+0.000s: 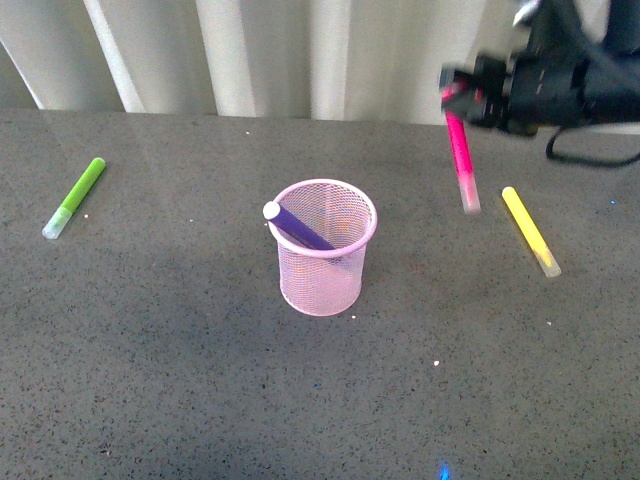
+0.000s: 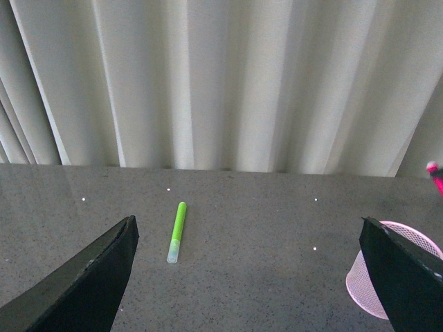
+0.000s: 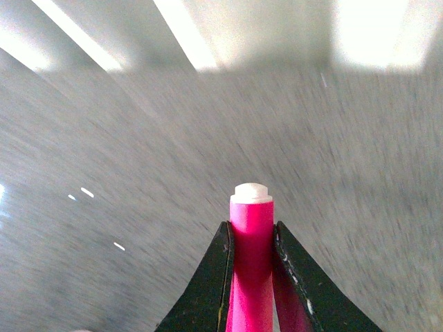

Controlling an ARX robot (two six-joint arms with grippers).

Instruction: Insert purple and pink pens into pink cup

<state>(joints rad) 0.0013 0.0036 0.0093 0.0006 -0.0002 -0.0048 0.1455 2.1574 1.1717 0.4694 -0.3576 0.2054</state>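
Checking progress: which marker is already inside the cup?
The dark purple marker, leaning in the pink wire-mesh cup. The right gripper holds the magenta marker; the lime-green marker and yellow marker lie outside.

Light was soft and even, brightest on the curtain [image 1: 260, 50] beyond the tabletop's [image 1: 150, 400] far edge. A faint, broad shadow spread from the cup [image 1: 322, 270] toward the left and near edges. In the front view, motion smeared the right gripper [image 1: 455, 98] and pink pen [image 1: 462, 160]. The right wrist view streaked the tabletop, though the pen was sharp and the curtain blew out white. The left wrist view was crisp.
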